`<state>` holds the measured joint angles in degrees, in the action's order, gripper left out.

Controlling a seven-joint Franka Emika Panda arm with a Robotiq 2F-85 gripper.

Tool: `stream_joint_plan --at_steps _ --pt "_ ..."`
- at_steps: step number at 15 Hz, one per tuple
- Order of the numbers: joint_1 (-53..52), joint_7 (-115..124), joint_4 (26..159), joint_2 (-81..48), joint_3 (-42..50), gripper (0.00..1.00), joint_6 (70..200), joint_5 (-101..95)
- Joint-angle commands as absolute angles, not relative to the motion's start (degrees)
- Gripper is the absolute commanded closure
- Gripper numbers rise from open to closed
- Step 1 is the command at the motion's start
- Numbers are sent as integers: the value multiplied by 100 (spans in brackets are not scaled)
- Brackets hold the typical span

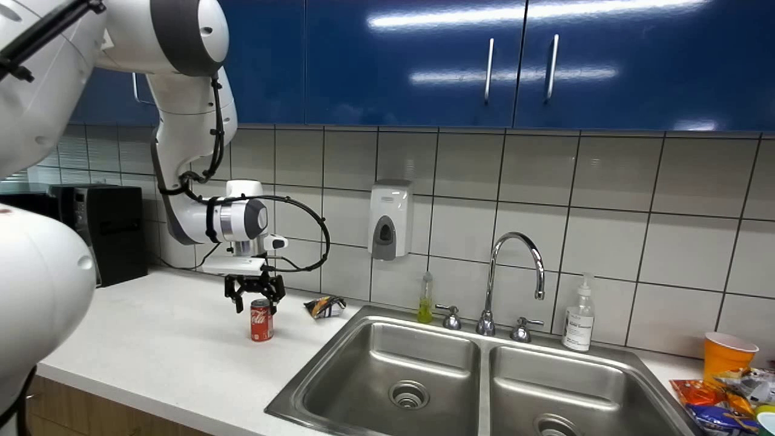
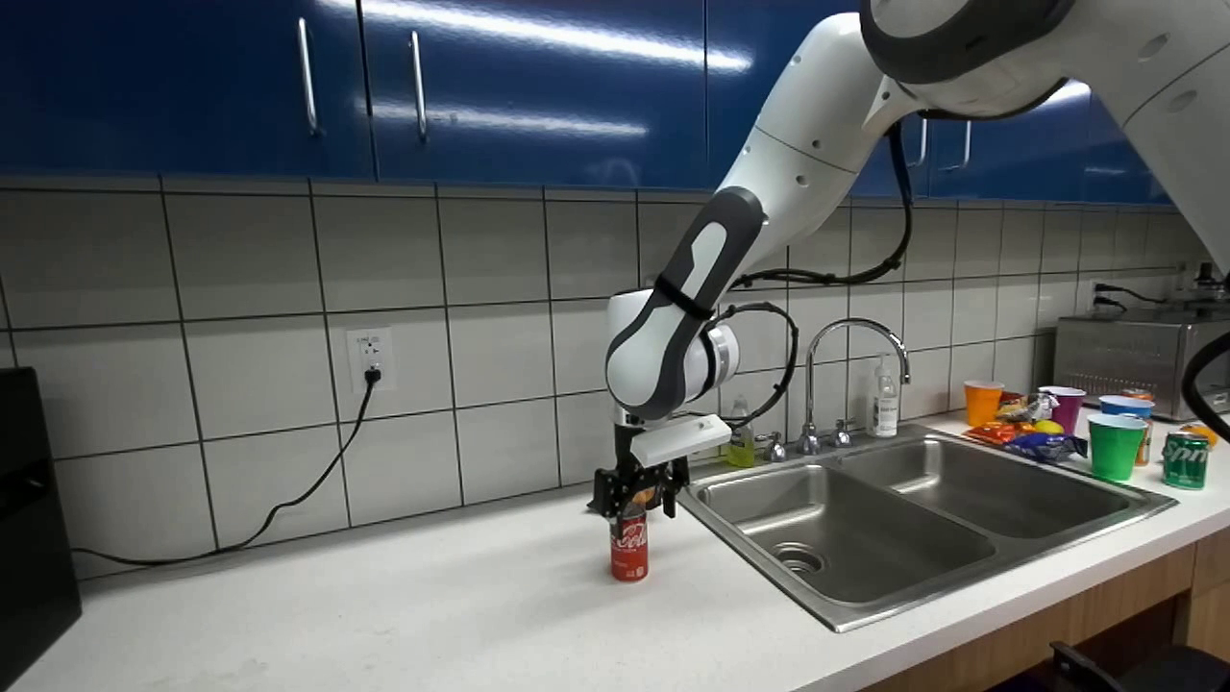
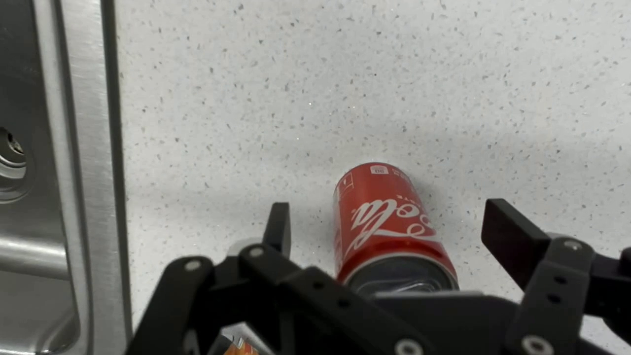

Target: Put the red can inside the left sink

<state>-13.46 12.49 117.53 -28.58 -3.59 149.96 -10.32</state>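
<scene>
With its two black fingers [image 3: 279, 227] spread wide, the tool [image 1: 257, 304] points down over the red can [image 3: 387, 212], which stands upright on the pale, speckled bench [image 1: 169, 327]. In the wrist view the can sits between the fingers with a strip of bench showing on either side of it, so it is straddled rather than gripped. There, the tool's own frame covers part of the can's dark, silver-edged top. In both exterior views the fingers reach down to about the upper part of the can. The left sink [image 1: 357, 393], a stainless steel basin with a round drain [image 1: 409, 395], is set into the bench nearby; the can is outside it, and the sink's metal rim runs down the left of the wrist view. Next to it is the right sink [image 1: 563, 390], with a curved faucet [image 1: 485, 325] behind the pair. A crumpled snack bag [image 1: 327, 307] lies on the bench farther back than the can, near the tiled wall [image 1: 345, 215].
</scene>
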Motion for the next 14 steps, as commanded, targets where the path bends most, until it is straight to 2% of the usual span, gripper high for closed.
stream_joint_plan --at_steps 1,14 --pt "-1416 1163 11471 -2992 -278 0 14754 -1018" --pt "-1467 1151 11013 -3360 -251 0 14686 -1014"
